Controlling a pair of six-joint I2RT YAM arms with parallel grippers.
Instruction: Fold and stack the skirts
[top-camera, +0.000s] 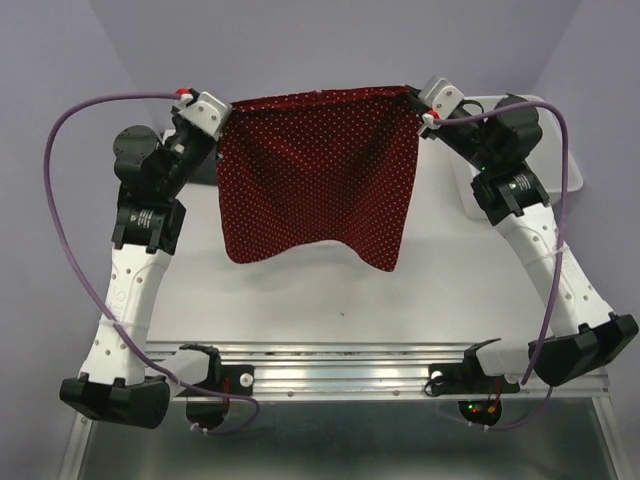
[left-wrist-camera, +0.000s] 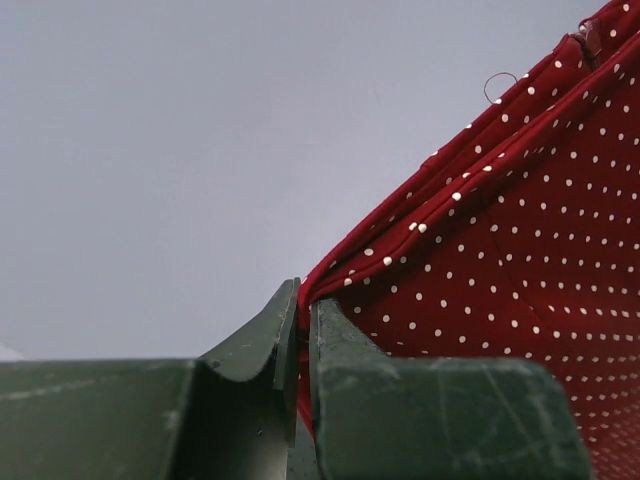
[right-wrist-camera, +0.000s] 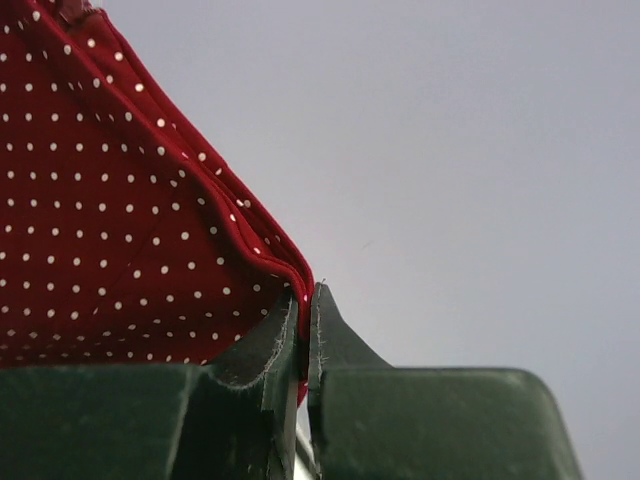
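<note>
Up at about eleven o'clock over the table (top-camera: 300, 310), the left gripper (top-camera: 222, 110) is pinched tight on one top corner of the red skirt (top-camera: 320, 170). Its wrist view shows the dotted hem nipped between the closed fingers. The skirt's top edge runs nearly level across twelve o'clock. The cloth hangs spread out, its lower edge pointing toward six o'clock with the right corner lowest. At about one o'clock the right gripper (top-camera: 422, 100) is clamped on the other top corner, fingers together on the hem. At three o'clock a white bin (top-camera: 572, 170) sits partly behind the right arm.
</note>
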